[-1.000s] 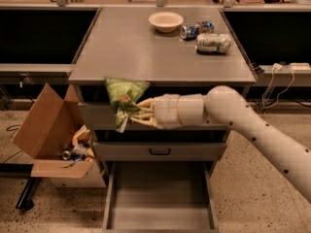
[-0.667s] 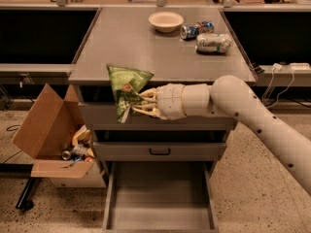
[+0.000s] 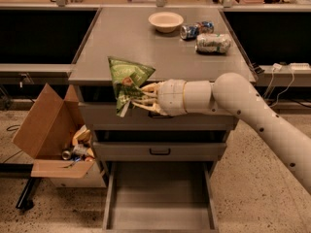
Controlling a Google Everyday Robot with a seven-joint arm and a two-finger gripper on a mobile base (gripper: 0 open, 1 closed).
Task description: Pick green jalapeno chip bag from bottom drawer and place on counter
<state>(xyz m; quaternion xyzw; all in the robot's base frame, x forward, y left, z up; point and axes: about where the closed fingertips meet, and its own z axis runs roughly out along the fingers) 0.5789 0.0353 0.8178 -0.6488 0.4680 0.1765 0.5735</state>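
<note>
The crumpled green bag [image 3: 127,79], pinched in the gripper [image 3: 137,97], hangs tilted at the front edge of the counter [image 3: 146,52], above the pulled-out drawer [image 3: 160,203].

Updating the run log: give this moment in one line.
gripper: at counter front edge, shut on green jalapeno chip bag | bottom drawer: open | placement: pending

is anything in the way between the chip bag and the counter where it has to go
Nothing visible is. The gripper holds the green jalapeno chip bag at the front edge of the counter, and the surface just behind the bag is bare. The bowl, blue can and pale packet sit far back on the right.
</note>
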